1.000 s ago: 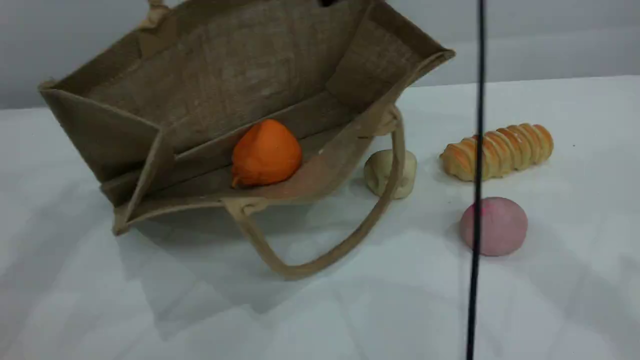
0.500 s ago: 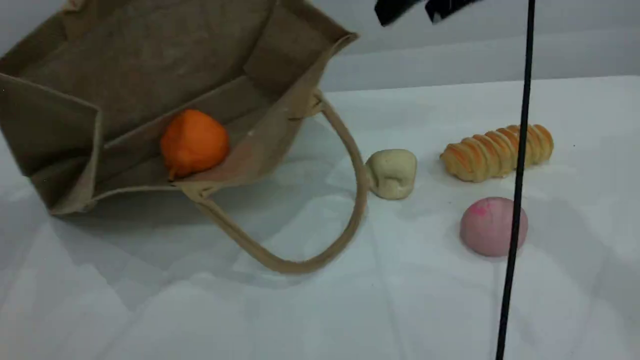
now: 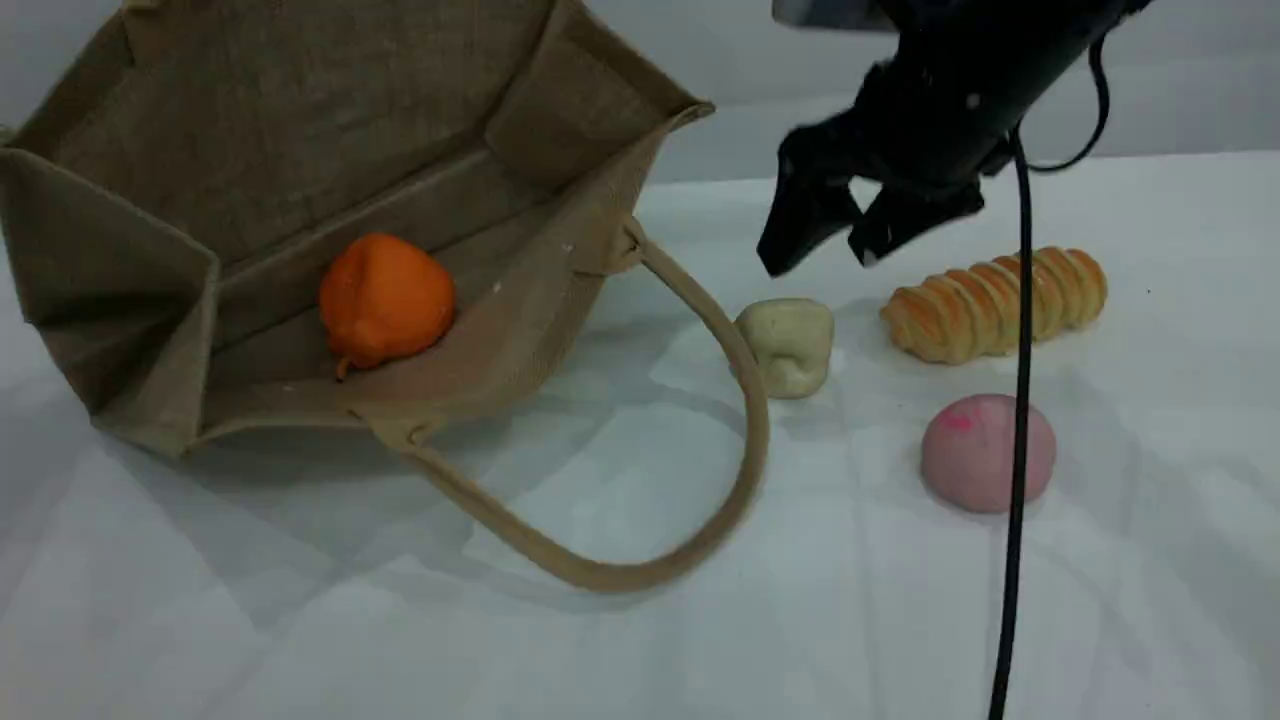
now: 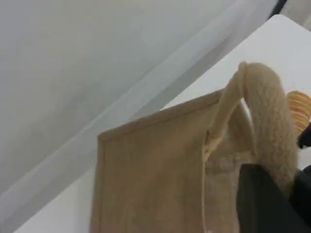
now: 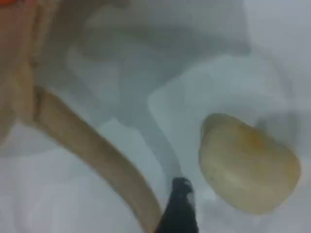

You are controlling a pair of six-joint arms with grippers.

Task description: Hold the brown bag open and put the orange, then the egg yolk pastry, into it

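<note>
Toward near edge of desk (image 3: pixel 640 660): lower handle (image 3: pixel 600 574), slack loop.
Right side: pink ball (image 3: pixel 987 452).
Centre: egg yolk pastry (image 3: pixel 790 346), just beside that loop.
Right, farther back: bread roll (image 3: pixel 995 300).
Left side: orange (image 3: pixel 385 300) inside brown bag (image 3: pixel 300 140).
Above pastry: right gripper (image 3: pixel 820 258), fingers spread.
Top: left gripper (image 4: pixel 286 194), pinching upper handle (image 4: pixel 269 116).

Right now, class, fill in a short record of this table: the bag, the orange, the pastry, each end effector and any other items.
brown bag: tipped on its side, mouth open toward the scene camera
upper handle: gripped by the left end effector
lower handle: loop lying on the table
orange: inside the bag
egg yolk pastry: on the table, outside the bag, beside the lower handle
right end effector: open, above the pastry, not touching it
other items: bread roll, pink ball
</note>
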